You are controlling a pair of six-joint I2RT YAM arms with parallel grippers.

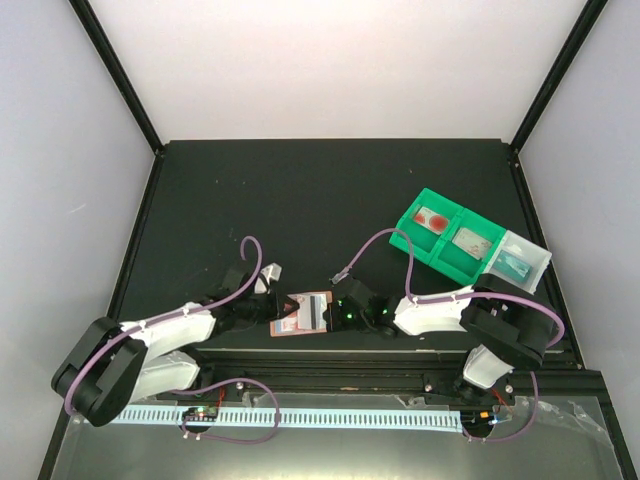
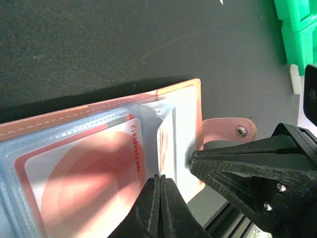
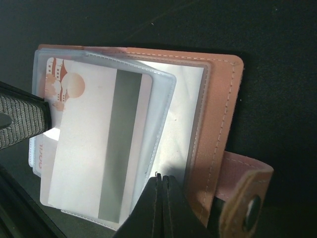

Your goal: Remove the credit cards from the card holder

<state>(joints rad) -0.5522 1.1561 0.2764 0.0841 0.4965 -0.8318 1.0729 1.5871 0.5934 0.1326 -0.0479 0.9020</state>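
The card holder (image 1: 302,315) lies open on the dark worktop (image 1: 300,200) near its front edge, between the two hands, with its snap tab (image 3: 245,191) on the right hand's side. The left hand (image 2: 159,186) is clenched, its tips meeting at the edge of a clear sleeve that holds a red-ringed card (image 2: 84,183). The right hand (image 3: 160,184) is likewise clenched, its tips by the right-hand edge of a sleeve that holds a striped card (image 3: 104,148). Whether either hand pinches a sleeve, I cannot tell. Both cards sit in their sleeves. Well apart, at the far right, the green bins (image 1: 440,235) hold one reddish and one pale item, and the clear bin (image 1: 522,262) holds something teal.
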